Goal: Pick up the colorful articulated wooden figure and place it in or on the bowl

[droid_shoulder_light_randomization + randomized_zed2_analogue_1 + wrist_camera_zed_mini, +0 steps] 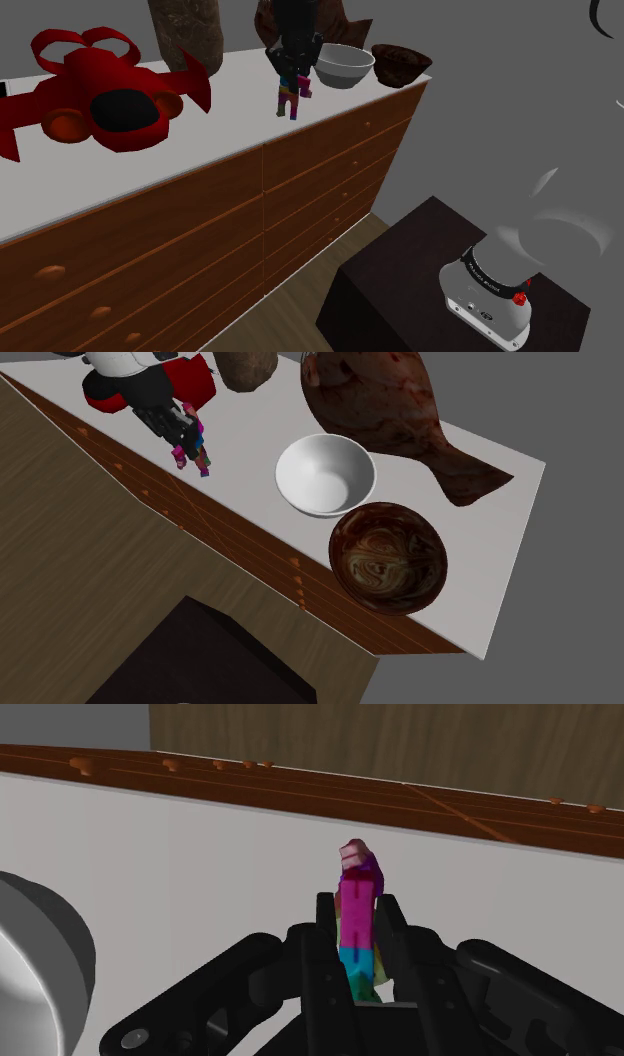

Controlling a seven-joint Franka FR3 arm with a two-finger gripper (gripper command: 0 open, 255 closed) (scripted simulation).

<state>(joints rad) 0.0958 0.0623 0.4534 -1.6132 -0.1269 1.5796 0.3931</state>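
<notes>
**Figure** point(357, 874). Multicoloured jointed figure in pink, purple, blue and green. It stands in the upper middle of the shoulder view, over the white dresser top point(230, 120) near its front edge. Its long axis is upright and runs along the fingers, with the head end pointing toward the palm. Whether its feet touch the top cannot be told.

**Gripper** point(357, 916). All black, reaching down over the figure. The fingers point(326, 916) are narrowed onto the figure's trunk, one on each side, and clasp it. Nothing else is in the grip.

**White bowl** point(343, 66). Empty and upright, just right of the figure in the shoulder view and lower right of it in the second exterior view. It is the nearer of the two bowls. Judged the likely target: the carry would run rightward along the top, and the figure would need to rise above the rim first.

**Brown bowl** point(402, 66). Marbled, beside the white bowl on its far side from the figure, at the dresser's corner.

**Red toy** point(100, 95). At the shoulder view's upper left, well apart and off the path.
</notes>
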